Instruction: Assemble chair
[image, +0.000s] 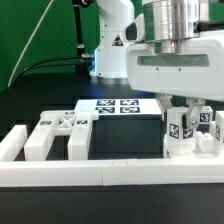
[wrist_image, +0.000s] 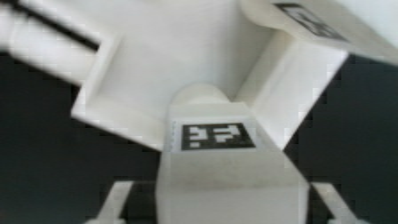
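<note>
Jaws straddle upright tagged chair piece (image: 179, 128), presumably to lift it; actual squeeze on it: yes.

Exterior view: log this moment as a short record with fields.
gripper: low at the exterior view's right, down at the tagged chair piece; gripping it
tagged chair piece: upright, just inside the border rail
barred chair pieces: lying at the exterior view's left, untouched
marker board: flat on the table, farther back
</note>
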